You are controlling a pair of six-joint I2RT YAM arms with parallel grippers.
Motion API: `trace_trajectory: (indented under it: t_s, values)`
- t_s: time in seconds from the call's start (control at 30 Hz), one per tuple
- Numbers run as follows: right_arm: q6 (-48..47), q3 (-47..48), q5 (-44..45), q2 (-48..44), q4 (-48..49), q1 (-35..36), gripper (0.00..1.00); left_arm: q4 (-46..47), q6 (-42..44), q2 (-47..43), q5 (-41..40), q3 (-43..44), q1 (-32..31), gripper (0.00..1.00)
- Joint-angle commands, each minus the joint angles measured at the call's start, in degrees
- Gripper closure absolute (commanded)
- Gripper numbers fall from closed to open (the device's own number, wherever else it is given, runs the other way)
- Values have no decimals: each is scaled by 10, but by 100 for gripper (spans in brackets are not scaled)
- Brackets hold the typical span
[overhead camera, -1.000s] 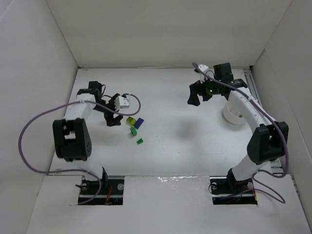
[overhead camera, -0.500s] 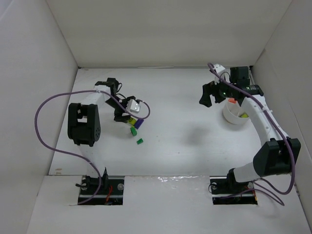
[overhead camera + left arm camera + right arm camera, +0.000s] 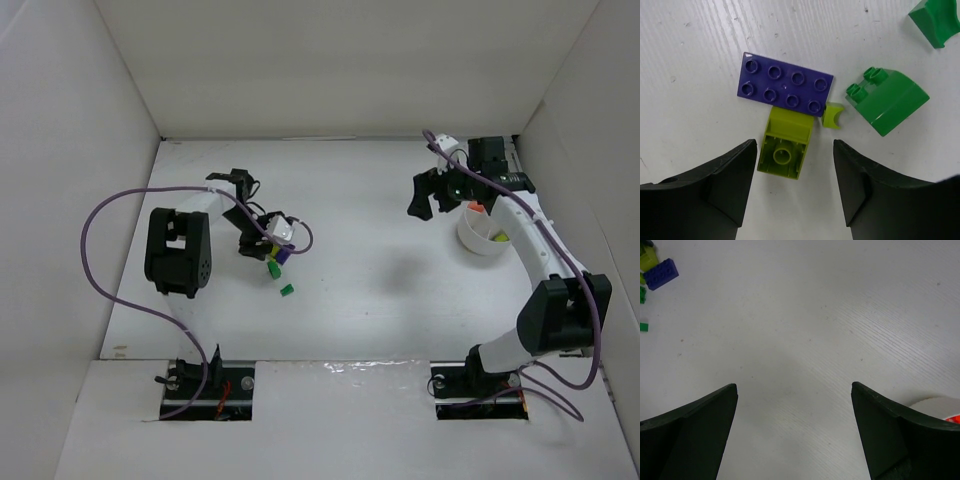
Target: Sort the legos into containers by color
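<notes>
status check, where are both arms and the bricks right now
Left end effector open, astride lime brick, no grip yet. Right end effector open, empty, near bowl. Purple plate touching lime brick's far end.

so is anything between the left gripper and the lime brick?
Nothing visible. The lime brick lies inside the open left gripper, with a gap on each side. The purple plate abuts its far end, and a small lime piece sits beside it.
</notes>
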Motion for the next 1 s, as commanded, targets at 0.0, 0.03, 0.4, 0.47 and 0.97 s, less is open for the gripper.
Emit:
trace_trajectory:
  t_s: [0.0,0.03,0.4,0.47,0.97]
  values:
    - [-5,22,-10,1,13,-2,0,-20,14,-6,0,-6,-12,41]
    - [-5,22,-10,6,13,-2,0,-20,8,-6,0,-6,-12,41]
    - [19,22,-63,11,13,-2,0,-2,-28,-5,-22,-13,-10,76]
    - [33,22,-99,11,7,-2,0,-2,-46,-5,3,-7,-3,79]
    - [380,-33,-282,28,194,7,15,249,-434,-231,198,-64,-16,80]
